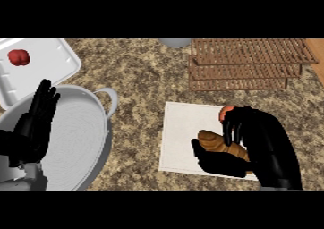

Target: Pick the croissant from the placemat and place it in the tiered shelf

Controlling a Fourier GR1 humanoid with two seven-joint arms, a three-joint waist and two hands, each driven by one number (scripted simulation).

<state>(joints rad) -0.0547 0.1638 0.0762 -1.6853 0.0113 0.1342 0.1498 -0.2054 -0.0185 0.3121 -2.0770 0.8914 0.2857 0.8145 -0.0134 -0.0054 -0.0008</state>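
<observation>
The right hand (pixel 247 143) sits low over the white placemat (pixel 184 134), its fingers and thumb curled round the croissant (pixel 214 141), which lies on the mat under the palm with its brown end poking out toward the hand's left side. The thumb wraps the near side of the pastry while the fingers come down over its far side. Just past the fingertips, at the mat's far edge, a small red-orange object (pixel 224 112) peeks out, mostly hidden by the hand. Well beyond the hand and a little to its right stands the brown tiered shelf (pixel 247 65), its slatted levels stepping toward the counter's back. Far to the hand's left, the left hand (pixel 36 123) rests open with straight fingers pointing up, above a big grey pan (pixel 98 134). Behind that hand lies a white tray (pixel 52 62) holding a red item (pixel 19 57).
</observation>
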